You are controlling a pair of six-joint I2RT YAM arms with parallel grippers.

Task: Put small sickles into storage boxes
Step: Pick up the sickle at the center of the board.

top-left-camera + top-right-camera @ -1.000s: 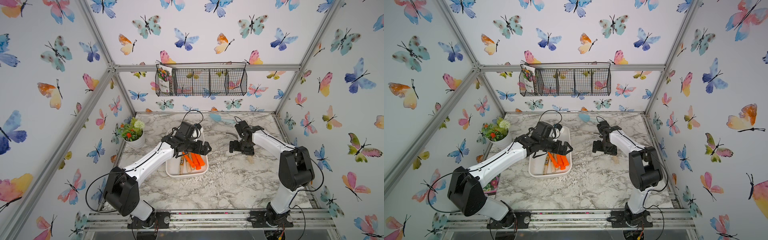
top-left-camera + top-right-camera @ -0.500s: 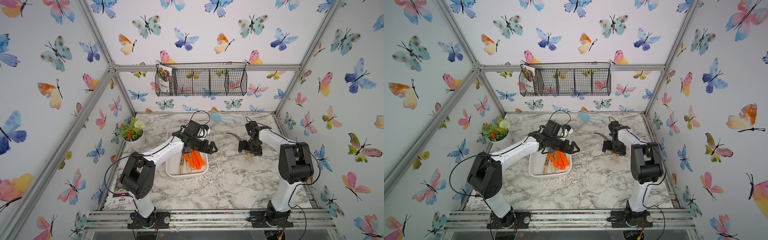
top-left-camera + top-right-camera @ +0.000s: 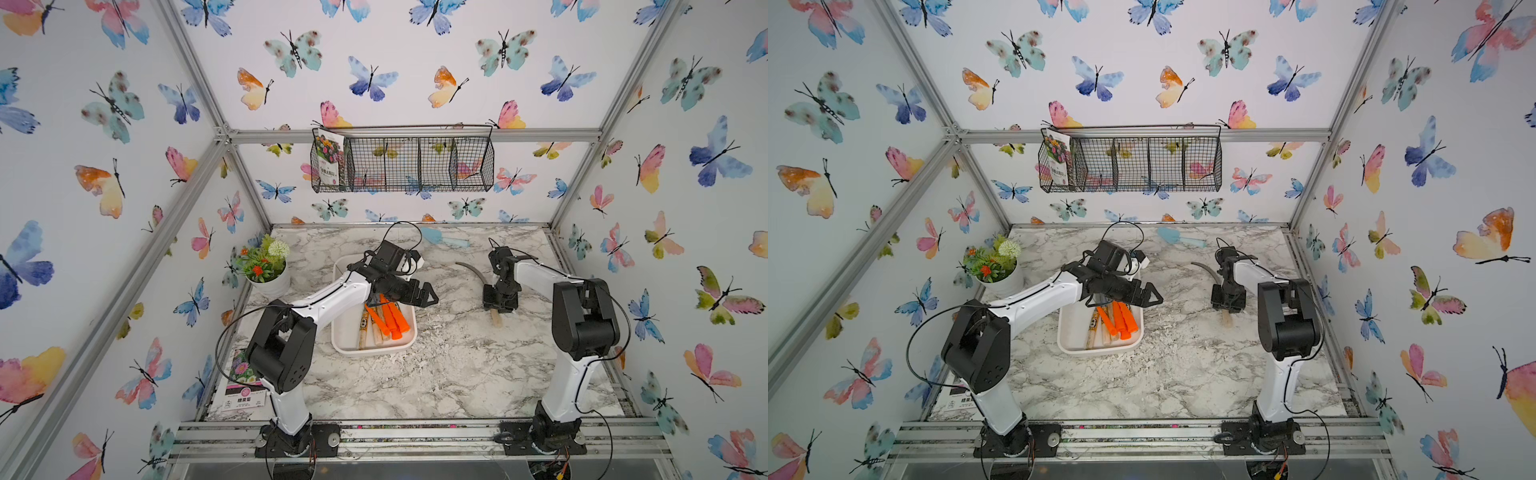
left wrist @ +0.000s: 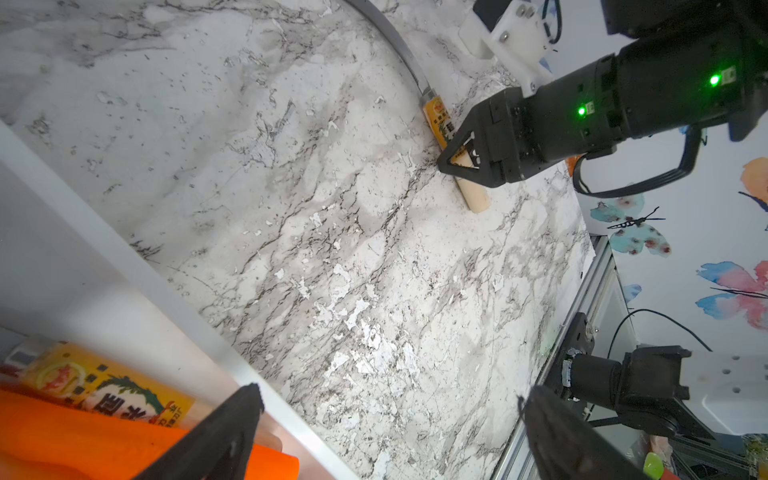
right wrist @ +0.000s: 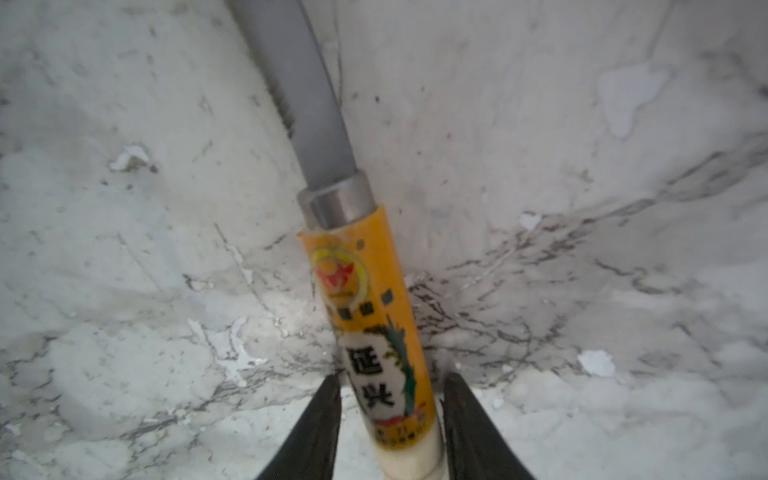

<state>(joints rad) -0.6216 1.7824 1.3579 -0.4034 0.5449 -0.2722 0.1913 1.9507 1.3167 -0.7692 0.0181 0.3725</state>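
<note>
Right hand (image 3: 498,306) has shifted a little farther from the white tray (image 3: 374,352) since 1 s ago, and its fingers have drawn in. Left hand (image 3: 424,296) has reached out past the tray's rim on the right arm's side.

Top views:
- In both top views the loose sickle (image 3: 473,269) lies flat on the table (image 3: 436,374), well apart from the tray on the right arm's side.
- Its grey blade curves back toward the tray's far end.
- Its pale handle end sticks out from under the right hand (image 3: 1227,306).
- Stored sickles (image 3: 388,322) lie inside the tray, orange handles beside pale wooden ones.
- Left hand (image 3: 1152,297) hangs above the tray's rim, spread wide, holding nothing.

Left wrist view:
- Left hand (image 4: 388,395) has its 2 fingers far apart, with only bare table between them.
- The tray's rim (image 4: 166,291) runs just beside 1 fingertip. Stored sickles (image 4: 104,390) show inside it.
- Beyond the tray, the right hand (image 4: 457,160) straddles the loose sickle's handle (image 4: 473,195), which rests on the table.

Right wrist view:
- The 2 fingers (image 5: 324,415) of the right hand flank the labelled handle of the loose sickle (image 5: 353,270).
- They sit close in on both sides, and a sliver of table shows between 1 finger and the wood.
- Whether the pads press the handle, I cannot tell.
</note>
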